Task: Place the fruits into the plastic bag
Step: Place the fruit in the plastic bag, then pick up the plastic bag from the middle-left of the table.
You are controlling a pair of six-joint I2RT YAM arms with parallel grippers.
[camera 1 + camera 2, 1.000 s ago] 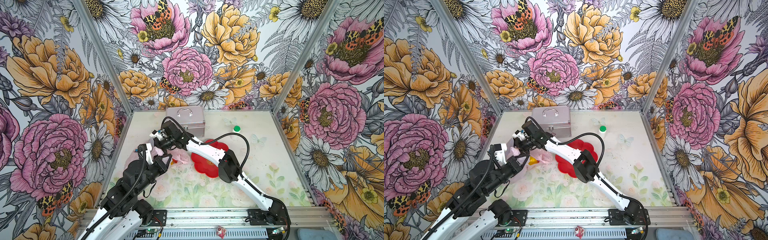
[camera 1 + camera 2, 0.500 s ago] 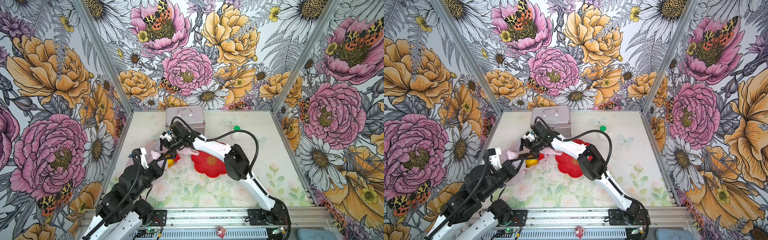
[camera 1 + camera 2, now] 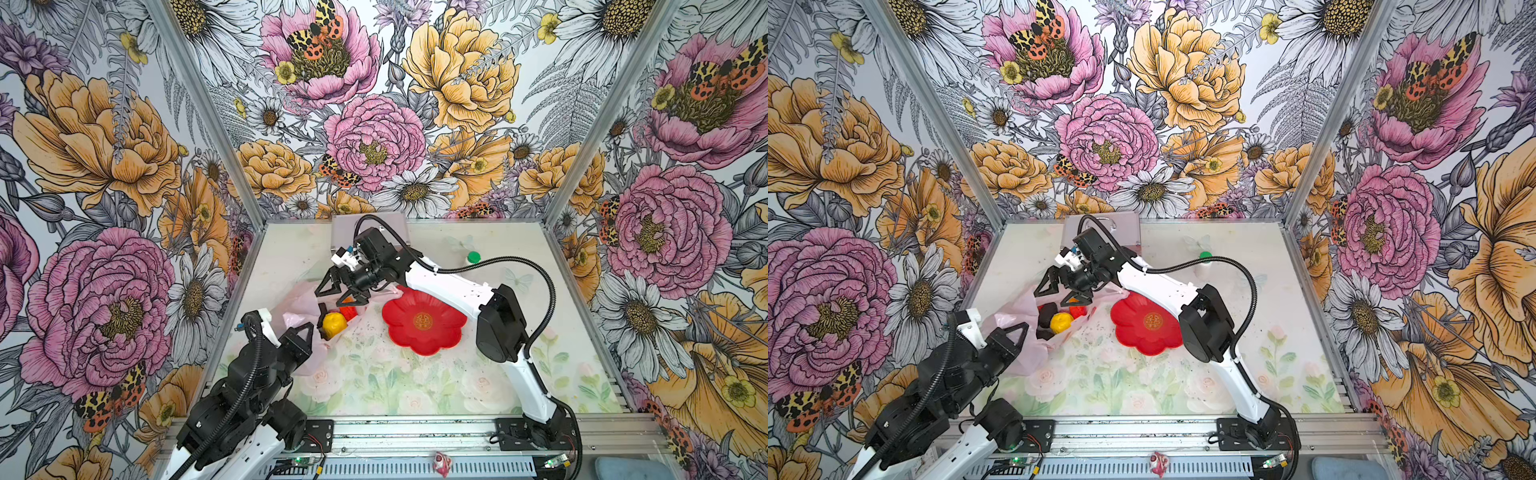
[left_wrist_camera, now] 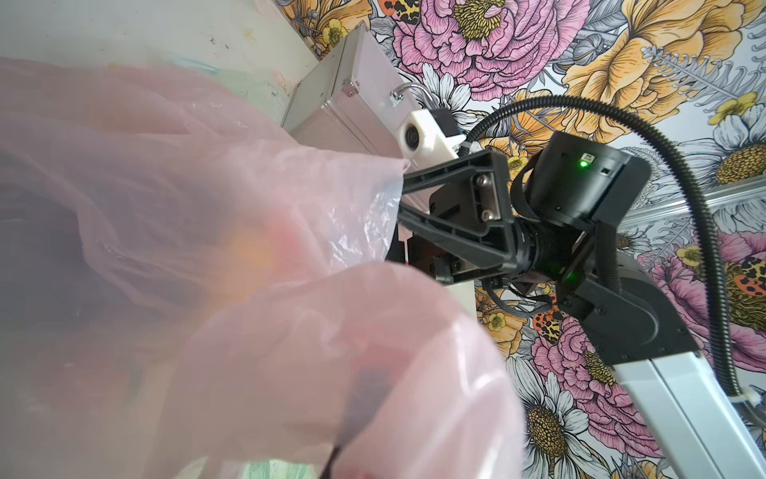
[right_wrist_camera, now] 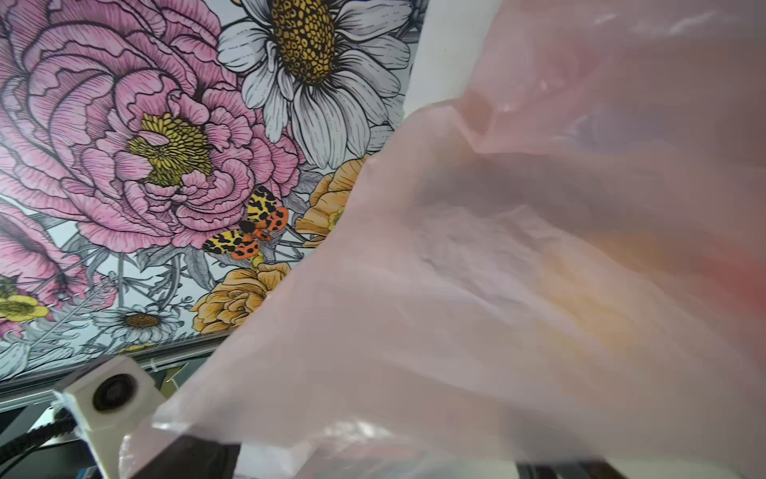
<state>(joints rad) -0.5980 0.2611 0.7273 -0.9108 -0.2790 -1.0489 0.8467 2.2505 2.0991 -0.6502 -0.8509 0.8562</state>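
My left claw [image 3: 302,334] is pinched tight on the near-left edge of the plastic bag [image 3: 297,305]. My right claw [image 3: 334,297] is wide open and holds nothing. It hangs just over the bag's mouth. Inside the bag, right under that claw and a bit nearer, sit a yellow fruit [image 3: 333,325], a red fruit [image 3: 348,312] and a dark fruit [image 3: 1047,311]. The red plate [image 3: 424,349] on the right has no fruit.

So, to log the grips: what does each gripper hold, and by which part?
The left gripper pinches the plastic bag at its near rim; the right gripper, open over the mouth, holds nothing.
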